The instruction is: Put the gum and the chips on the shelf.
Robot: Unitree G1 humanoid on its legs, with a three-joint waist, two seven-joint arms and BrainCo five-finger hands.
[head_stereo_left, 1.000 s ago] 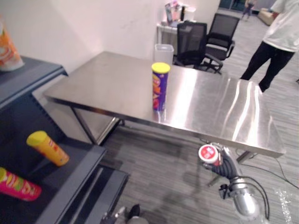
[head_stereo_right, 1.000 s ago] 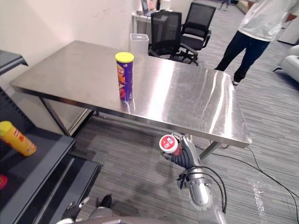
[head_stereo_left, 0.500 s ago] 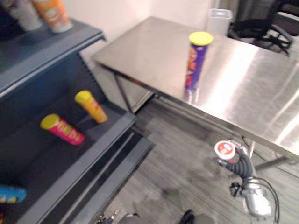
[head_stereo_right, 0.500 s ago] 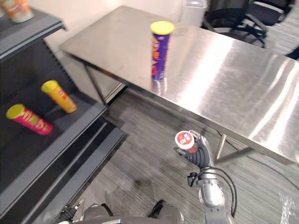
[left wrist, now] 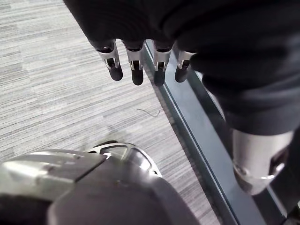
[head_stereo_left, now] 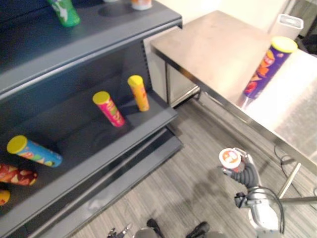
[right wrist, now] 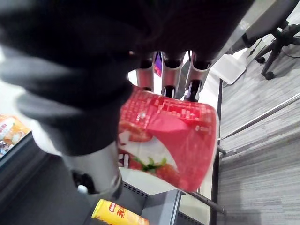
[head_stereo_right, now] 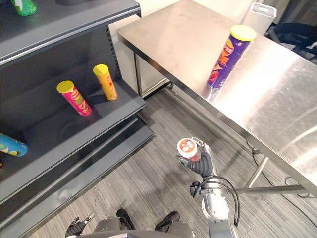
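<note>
A steel counter [head_stereo_left: 218, 44] fills the upper right of the frame, a dark shelf [head_stereo_left: 74, 148] with several cans standing on it fills the left, and grey striped carpet [head_stereo_left: 188, 178] lies between. The purple chips can [head_stereo_left: 265, 69] stands on the counter near its edge. At lower right, over the carpet, the right hand [head_stereo_right: 202, 161] is raised upright, fingers curled round the red gum tub [head_stereo_right: 187, 147]. The left hand [left wrist: 136, 65] hangs slack-fingered beside the shelf base.

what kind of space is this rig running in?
Probably an office or lab staged as a shop: a dark retail shelf stocked with chip cans, a steel table beside it, and grey carpet.
</note>
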